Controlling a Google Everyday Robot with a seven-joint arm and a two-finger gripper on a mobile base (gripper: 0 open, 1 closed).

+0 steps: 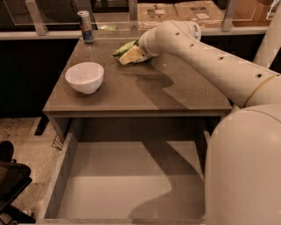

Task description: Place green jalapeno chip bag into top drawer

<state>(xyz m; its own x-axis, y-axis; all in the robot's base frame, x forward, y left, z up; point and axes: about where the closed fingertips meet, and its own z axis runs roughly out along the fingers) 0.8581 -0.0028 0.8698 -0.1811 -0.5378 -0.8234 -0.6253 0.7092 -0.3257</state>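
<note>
The green jalapeno chip bag (126, 52), green with a pale yellowish patch, lies at the back of the table top (131, 94), right of the can. My gripper (140, 52) is at the bag's right end and is mostly hidden behind my white wrist. The arm reaches in from the right across the table. The top drawer (109, 184) is pulled out under the table's front edge. It is wide and shallow, with a bare grey bottom that the arm's shadow crosses.
A white bowl (84, 77) stands on the left of the table. A blue and silver can (86, 26) stands at the back left corner. Cardboard boxes (175, 11) sit behind a rail. A black chair (11, 180) is at the lower left. My arm's bulk fills the lower right.
</note>
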